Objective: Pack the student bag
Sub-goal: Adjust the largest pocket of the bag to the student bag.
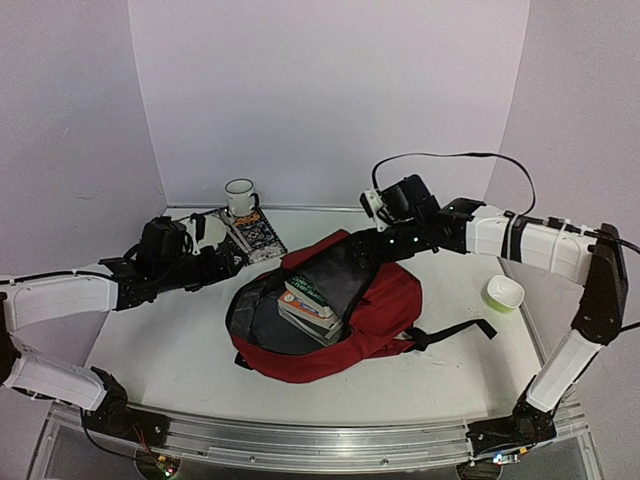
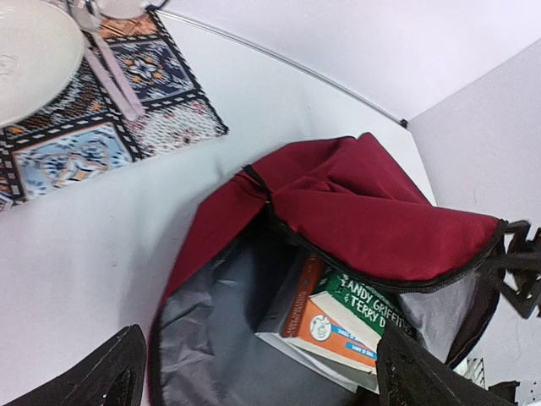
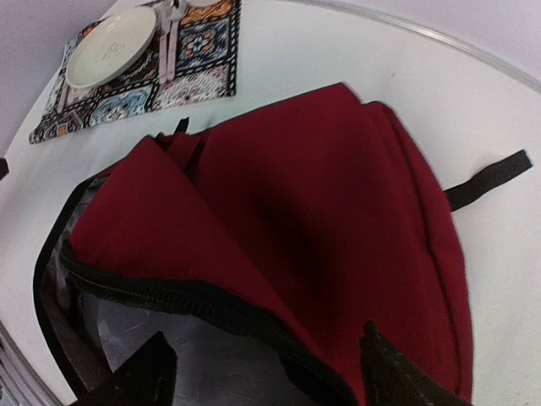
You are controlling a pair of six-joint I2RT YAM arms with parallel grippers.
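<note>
We are noting a patterned placemat (image 1: 255,238) lying at the far left of the white table (image 1: 180,350). A white plate (image 2: 30,55) is resting on it, with pale utensils (image 2: 110,72) lying just beside the plate. A white mug (image 1: 240,196) is standing upright at the mat's far edge. A light green bowl (image 1: 504,293) is sitting well apart, on the right.

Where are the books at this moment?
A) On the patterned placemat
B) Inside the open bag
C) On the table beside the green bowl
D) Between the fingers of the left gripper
B: the books lie stacked inside the unzipped bag, showing through its opening.
</note>
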